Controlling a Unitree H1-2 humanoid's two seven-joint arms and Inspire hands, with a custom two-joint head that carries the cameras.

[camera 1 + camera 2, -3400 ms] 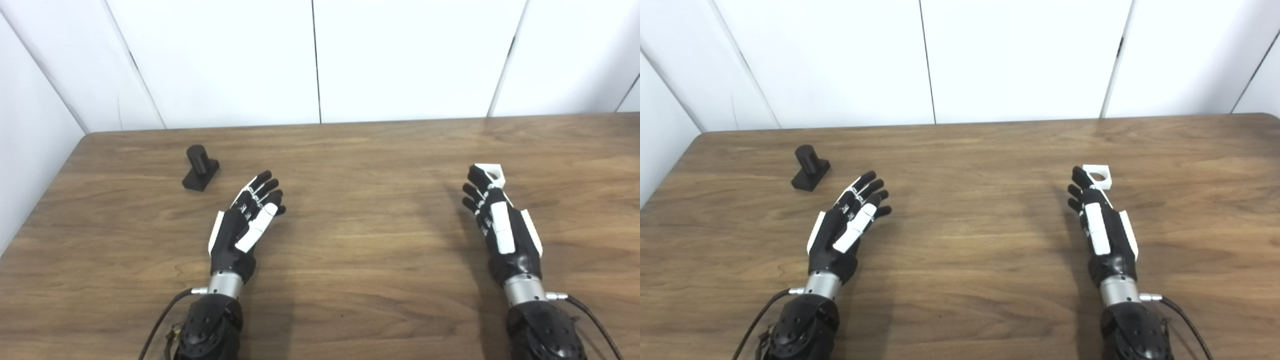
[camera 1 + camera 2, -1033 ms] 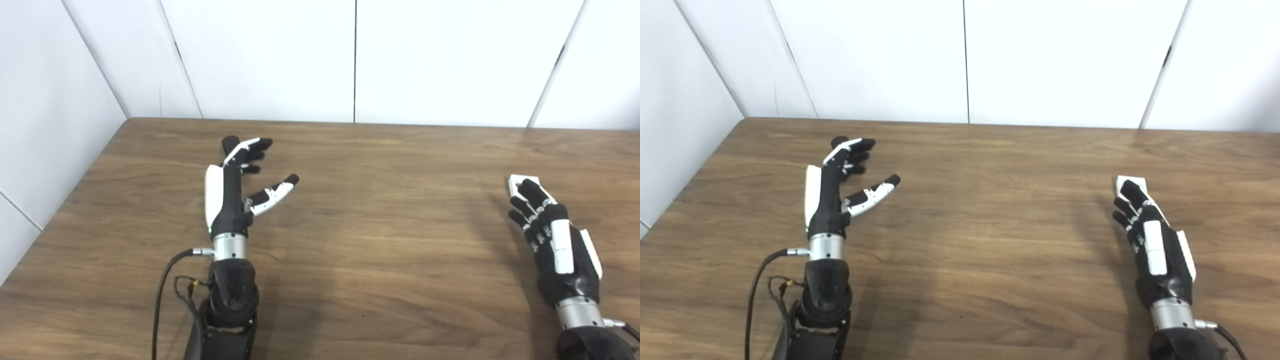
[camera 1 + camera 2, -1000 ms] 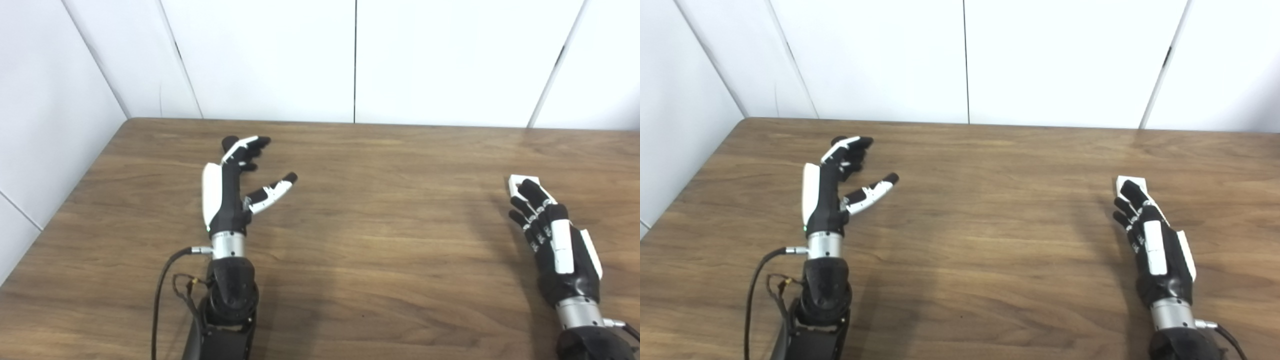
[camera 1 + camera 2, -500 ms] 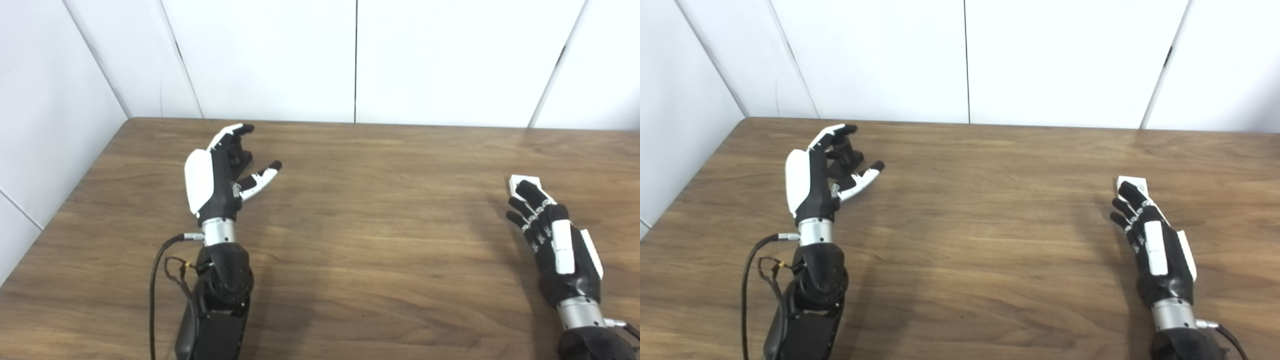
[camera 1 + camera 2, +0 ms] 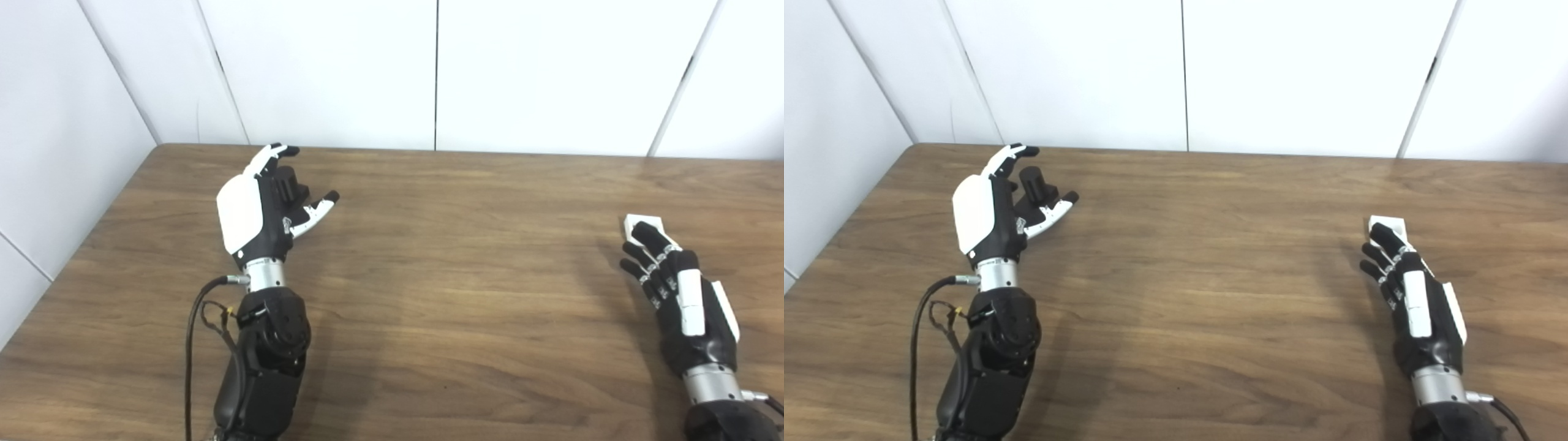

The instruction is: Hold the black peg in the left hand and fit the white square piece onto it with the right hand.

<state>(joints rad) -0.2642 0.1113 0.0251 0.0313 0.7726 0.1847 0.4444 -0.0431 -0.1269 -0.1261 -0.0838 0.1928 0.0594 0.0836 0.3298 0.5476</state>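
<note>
In the left eye view, the left hand stands on edge over the wood-grain worktop, its smooth white back plate facing the camera, fingers curled and thumb stretched out to its right. The black peg, a matte round post, sits inside that curl; the hand covers its base, and whether the fingers actually press on it cannot be told. The right hand lies low and unclenched, fingers spread, fingertips over the near edge of the white square piece, a flat pale block mostly hidden beneath them; contact is unclear. Its forearm is cut off by the bottom edge. In the right eye view, the peg shows more plainly: a short cylinder rising from a dark base between the left hand's fingers and thumb, which stand apart around it rather than shut tight. Just beyond the fingertips of the right hand, the white piece shows its whole far edge. A broad bare stretch of worktop lies between the two hands, and white wall panels close off the far edge just past the left hand.
</note>
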